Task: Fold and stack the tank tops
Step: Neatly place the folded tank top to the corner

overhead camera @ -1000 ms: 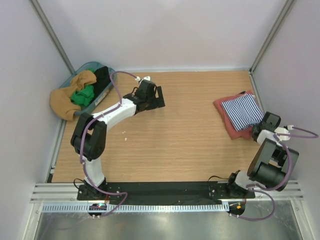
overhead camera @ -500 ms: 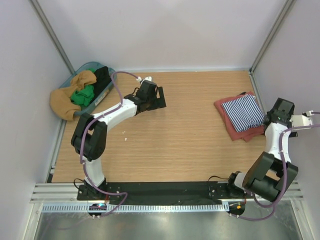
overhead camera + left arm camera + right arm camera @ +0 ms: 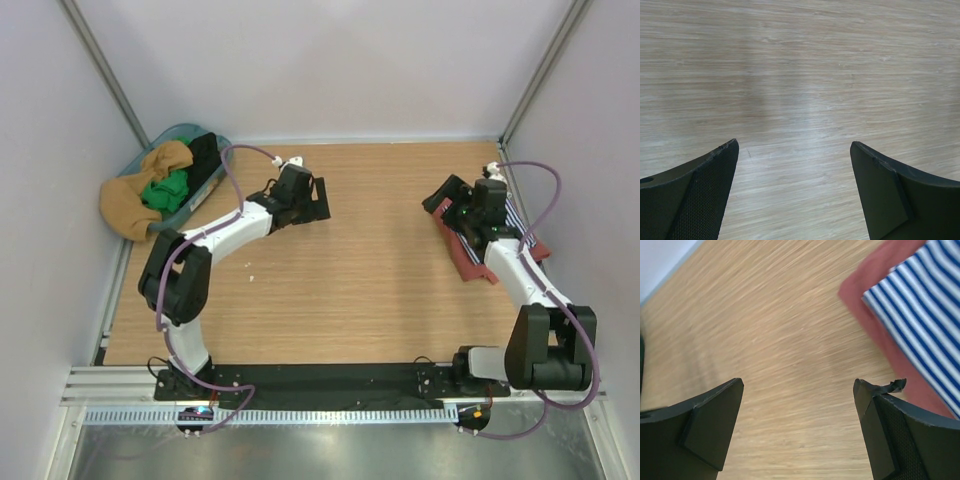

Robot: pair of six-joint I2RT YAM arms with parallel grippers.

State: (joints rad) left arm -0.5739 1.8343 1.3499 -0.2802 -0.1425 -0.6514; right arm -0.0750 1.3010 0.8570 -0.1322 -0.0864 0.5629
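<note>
Both arms out, both grippers wide open.

Left arm [image 3: 215,235]: elbow out over the table, forward of its base, white forearm angled forward and inward. The left gripper [image 3: 316,200] sits at the end of it, tips pointing inward and tilted down. In the wrist view its fingers [image 3: 695,200] are spread to the frame edges. Right arm [image 3: 520,275]: elbow low by its base, forearm stretched forward. The right gripper [image 3: 447,196] is turned inward and angled down, its fingers [image 3: 705,425] just as far apart.
</note>
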